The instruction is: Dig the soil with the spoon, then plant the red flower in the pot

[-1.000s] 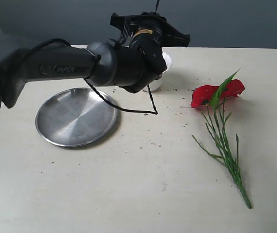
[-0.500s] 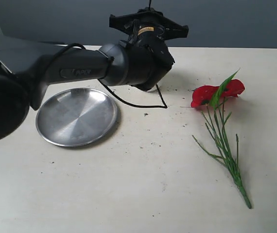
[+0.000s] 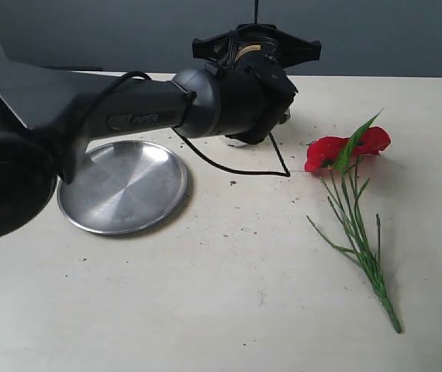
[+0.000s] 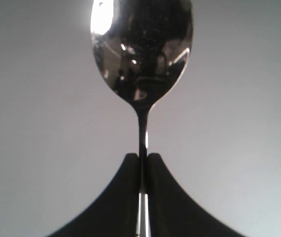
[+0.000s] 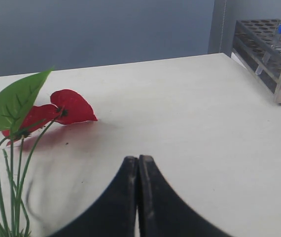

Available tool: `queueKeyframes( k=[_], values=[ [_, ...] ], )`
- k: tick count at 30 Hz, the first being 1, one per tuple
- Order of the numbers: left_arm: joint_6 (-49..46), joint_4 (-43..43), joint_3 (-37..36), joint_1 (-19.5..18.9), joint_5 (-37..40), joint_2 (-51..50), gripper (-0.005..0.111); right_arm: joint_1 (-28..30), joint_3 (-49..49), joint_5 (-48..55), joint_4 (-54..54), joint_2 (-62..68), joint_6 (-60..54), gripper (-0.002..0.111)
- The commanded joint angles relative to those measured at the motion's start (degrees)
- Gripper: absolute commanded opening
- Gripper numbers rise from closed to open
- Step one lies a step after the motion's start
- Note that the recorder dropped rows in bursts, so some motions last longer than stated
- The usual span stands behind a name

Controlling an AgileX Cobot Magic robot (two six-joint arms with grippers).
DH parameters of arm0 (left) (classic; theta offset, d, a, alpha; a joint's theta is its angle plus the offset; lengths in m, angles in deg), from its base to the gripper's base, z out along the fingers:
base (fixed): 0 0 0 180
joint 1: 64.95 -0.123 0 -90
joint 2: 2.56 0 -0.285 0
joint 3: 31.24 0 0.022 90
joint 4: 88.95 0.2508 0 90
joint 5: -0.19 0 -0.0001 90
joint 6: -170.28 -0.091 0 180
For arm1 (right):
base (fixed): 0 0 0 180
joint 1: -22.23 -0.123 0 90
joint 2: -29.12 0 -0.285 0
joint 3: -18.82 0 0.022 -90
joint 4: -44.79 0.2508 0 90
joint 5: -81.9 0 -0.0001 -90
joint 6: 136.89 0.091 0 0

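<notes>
Reading the pale lettering (image 3: 132, 120) on the black left arm (image 3: 167, 112) is not possible, because it is blurred. A small yellow label (image 3: 249, 53) on the wrist is also too small to read.

The left gripper (image 4: 143, 157) is closed on the thin handle of the spoon (image 4: 141, 49), which is pinched between its two black fingers. The oval bowl of the spoon is shiny and dark with reflections, and it points away from the gripper toward the grey wall (image 4: 239, 98). Whether any soil lies in it I cannot tell.

The arm reaches over the far middle of the table (image 3: 229, 294) and hides what stands behind it. The round steel plate (image 3: 122, 186) lies at the left. The red flower (image 3: 345, 147) lies flat at the right, well apart from the plate. Its glossy petals are at the far end with one broad green leaf over them, and the thin green stems run toward the near right.

Between plate and flower, and over the whole near part, the table is bare except for dark specks of soil (image 3: 233, 184).

The right gripper (image 5: 138, 163) is closed, finger against finger, and holds nothing; the flower lies near it. A metal rack (image 5: 273, 49) with a blue-capped tube (image 5: 280, 28) stands near an edge of the table.
</notes>
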Motion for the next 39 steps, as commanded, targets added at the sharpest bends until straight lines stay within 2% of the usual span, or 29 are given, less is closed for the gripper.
queueKeyframes(
  k=[1,6,18,27,36,39],
  values=[
    [0.21,-0.12,0.93,-1.08,-1.14,-0.41,0.0,0.24,0.13,-0.28,0.04,-0.21,-0.03,-0.001],
    [0.21,2.56,3.4,-2.25,-1.13,-3.73,0.0,0.24,0.13,-0.28,0.04,-0.21,-0.03,-0.001],
    [0.21,2.76,8.98,-3.33,1.49,-8.35,0.0,0.24,0.13,-0.28,0.04,-0.21,-0.03,-0.001],
    [0.21,-1.1,9.54,-3.33,-0.99,-8.48,0.0,0.24,0.13,-0.28,0.04,-0.21,-0.03,-0.001],
    [0.21,-0.65,9.54,-3.33,-0.99,-8.36,0.0,0.24,0.13,-0.28,0.04,-0.21,-0.03,-0.001],
    [0.21,-0.67,9.54,-3.33,1.58,-8.36,0.0,0.24,0.13,-0.28,0.04,-0.21,-0.03,-0.001]
  ],
)
